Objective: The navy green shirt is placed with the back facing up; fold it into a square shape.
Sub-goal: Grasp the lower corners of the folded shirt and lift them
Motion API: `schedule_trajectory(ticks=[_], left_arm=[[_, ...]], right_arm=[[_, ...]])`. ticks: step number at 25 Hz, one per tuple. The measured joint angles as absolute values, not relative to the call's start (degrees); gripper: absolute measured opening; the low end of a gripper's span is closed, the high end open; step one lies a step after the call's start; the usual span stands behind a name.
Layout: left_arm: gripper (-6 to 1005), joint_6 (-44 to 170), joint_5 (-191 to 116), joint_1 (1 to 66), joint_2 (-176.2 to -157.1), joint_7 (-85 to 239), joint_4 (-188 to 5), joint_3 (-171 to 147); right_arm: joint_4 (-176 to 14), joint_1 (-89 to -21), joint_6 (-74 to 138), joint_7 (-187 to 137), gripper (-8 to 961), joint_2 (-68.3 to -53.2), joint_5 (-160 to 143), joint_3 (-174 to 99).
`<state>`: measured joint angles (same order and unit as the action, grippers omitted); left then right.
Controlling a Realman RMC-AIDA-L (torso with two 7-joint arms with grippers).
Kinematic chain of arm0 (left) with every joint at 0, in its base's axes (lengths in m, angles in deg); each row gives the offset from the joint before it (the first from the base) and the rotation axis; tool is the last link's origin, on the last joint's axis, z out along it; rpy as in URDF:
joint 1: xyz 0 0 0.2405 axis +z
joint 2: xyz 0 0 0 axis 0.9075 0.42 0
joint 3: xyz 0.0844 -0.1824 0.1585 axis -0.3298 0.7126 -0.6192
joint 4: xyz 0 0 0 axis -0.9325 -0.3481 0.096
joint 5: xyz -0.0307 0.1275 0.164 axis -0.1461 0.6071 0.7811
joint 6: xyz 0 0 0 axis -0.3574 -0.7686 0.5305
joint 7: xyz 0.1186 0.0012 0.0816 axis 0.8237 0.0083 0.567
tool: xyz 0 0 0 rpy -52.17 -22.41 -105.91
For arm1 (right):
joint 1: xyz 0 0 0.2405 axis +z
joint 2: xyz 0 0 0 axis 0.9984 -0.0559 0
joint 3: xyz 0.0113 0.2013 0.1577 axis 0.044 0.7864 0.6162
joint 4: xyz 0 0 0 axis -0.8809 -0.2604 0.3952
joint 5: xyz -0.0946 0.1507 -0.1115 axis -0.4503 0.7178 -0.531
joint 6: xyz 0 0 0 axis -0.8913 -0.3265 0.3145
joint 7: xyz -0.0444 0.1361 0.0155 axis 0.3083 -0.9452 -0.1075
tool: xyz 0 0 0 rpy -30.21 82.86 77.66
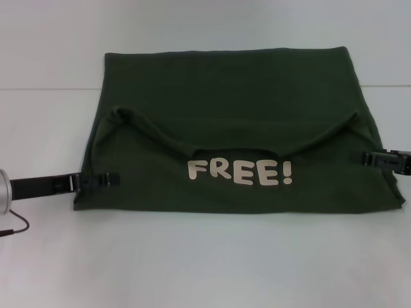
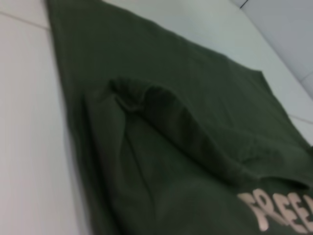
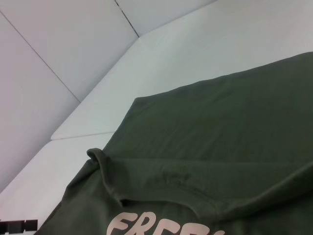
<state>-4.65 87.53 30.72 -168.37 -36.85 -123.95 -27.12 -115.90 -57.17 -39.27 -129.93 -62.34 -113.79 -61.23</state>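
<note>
1. Looking at the shirt (image 1: 237, 128), you find it mid-frame on the white desk (image 1: 205, 263), its near part folded over so the "FREE!" lettering (image 1: 241, 172) shows; more folds remain, by my judgement.
2. Your left gripper (image 1: 106, 179) lies low at the left edge, the right gripper (image 1: 372, 157) at the right edge; neither pinches cloth, though I cannot tell whether either is open.
</note>
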Motion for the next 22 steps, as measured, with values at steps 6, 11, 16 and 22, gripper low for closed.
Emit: schedule_trajectory(ticks=[6, 11, 16, 22], left_arm=[[876, -3.47, 88.7, 31.02, -168.5, -36.91, -124.2, -27.26], [871, -2.81, 88.74, 31.16, -168.55, -36.76, -124.33, -27.04], [866, -2.71, 88.76, 31.15, -168.45, -36.79, -124.64, -26.99], [860, -3.93, 90.33, 31.04, -168.43, -37.8, -124.9, -27.39]], right_arm=[[-115.67, -57.18, -39.22, -129.85, 945, -62.31, -113.79, -61.47], [-115.52, -56.9, -39.2, -129.71, 945, -62.38, -113.79, -61.88], [-115.49, -56.65, -39.2, -129.74, 945, -62.39, -113.79, -62.32], [-115.49, -56.46, -38.7, -130.08, 945, -62.39, -113.78, -63.35]])
